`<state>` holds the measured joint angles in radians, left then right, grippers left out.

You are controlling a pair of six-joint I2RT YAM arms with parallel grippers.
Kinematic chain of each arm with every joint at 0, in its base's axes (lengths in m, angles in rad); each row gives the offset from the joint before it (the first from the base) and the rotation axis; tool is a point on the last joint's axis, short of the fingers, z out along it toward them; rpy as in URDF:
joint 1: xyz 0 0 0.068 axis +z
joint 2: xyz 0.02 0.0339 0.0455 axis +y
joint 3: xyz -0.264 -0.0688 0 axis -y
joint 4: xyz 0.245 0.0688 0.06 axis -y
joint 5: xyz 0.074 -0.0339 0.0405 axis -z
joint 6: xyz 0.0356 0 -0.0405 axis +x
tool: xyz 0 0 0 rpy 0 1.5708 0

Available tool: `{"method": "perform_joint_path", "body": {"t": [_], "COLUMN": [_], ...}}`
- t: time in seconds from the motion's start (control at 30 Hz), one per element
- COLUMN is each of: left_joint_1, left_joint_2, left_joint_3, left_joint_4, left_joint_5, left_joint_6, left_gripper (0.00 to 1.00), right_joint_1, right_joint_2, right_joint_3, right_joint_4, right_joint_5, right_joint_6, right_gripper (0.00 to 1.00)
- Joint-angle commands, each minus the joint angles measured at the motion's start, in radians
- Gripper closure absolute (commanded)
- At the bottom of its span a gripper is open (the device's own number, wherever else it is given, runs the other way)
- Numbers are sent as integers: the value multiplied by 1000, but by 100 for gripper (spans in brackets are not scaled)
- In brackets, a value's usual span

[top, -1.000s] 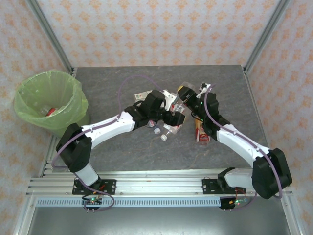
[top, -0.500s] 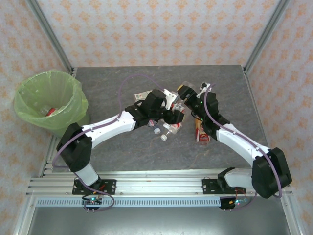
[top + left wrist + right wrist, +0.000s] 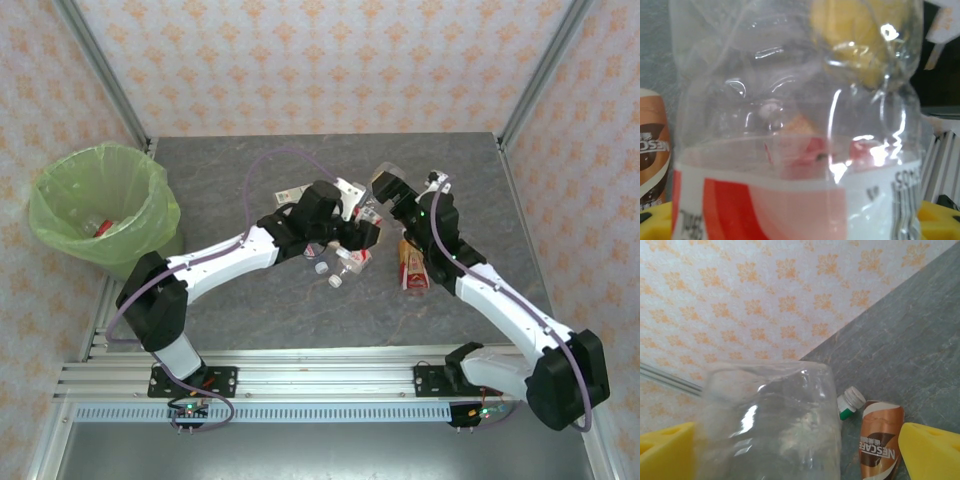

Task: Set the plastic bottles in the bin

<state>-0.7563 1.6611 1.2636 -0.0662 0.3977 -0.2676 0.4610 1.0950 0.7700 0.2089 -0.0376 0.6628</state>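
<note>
The left claw (image 3: 352,238) is pinching a red-labelled bottle (image 3: 790,150): in its wrist view the yellow pads (image 3: 657,226) press on both sides of the clear body. Behind the claw comes a black wrist. The white forearm then slants back toward the bin (image 3: 150,210), folds at a black elbow just in front of the bin, and drops to its base at the near edge of the surface (image 3: 250,300). The right claw (image 3: 383,185) is a little farther from the bin than the left one, and their tips nearly meet. It has a clear bottle (image 3: 770,425) between wide-set pads (image 3: 934,450); the bottle lies against one pad with a gap beside the other, so I cannot tell whether it is clamped. That claw points nearly level, with wall behind the bottle. Its black wrist leads to a white forearm running away from the bin to a black elbow — the point of either arm farthest from the bin — then doubles back to its base. A white-capped bottle (image 3: 338,275) lies on the surface just under the left claw. An orange-brown bottle (image 3: 412,265) lies beside the right forearm, well apart from the bin. In the right wrist view a Nescafe-labelled bottle (image 3: 880,440) lies beyond the clear one, touching a green-necked bottle (image 3: 849,402). Inside the bin's lime bag rests a bottle with red on it (image 3: 100,228).
</note>
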Motion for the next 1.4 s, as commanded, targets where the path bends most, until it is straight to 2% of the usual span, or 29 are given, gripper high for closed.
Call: {"method": "perform_joint_path", "body": {"t": [0.0,0.37,0.57,0.83,1.13,1.37], "left_joint_1": [38,107,150,203,300,368], "left_joint_2": [16,-51,-133,-243,-340,-405], "left_joint_3": [0,-38,-48,-26,34,70], "left_joint_4": [-26,-50,-115,-232,-360,-400], "left_joint_5": [-73,-125,-202,-334,-523,-665], "left_joint_6": [-42,-56,-24,55,70,99], "left_gripper": [39,38,38,37,38,38], "right_joint_1": [9,6,6,-1,-6,-10], "right_joint_2": [-66,-68,-55,-43,-15,12], "right_joint_3": [-12,-23,-25,-37,-25,-9], "right_joint_4": [26,-43,-97,-91,-91,-90], "right_joint_5": [88,203,277,283,263,243], "right_joint_6": [-31,-4,21,40,43,44], "right_gripper": [1,1,1,1,1,1]}}
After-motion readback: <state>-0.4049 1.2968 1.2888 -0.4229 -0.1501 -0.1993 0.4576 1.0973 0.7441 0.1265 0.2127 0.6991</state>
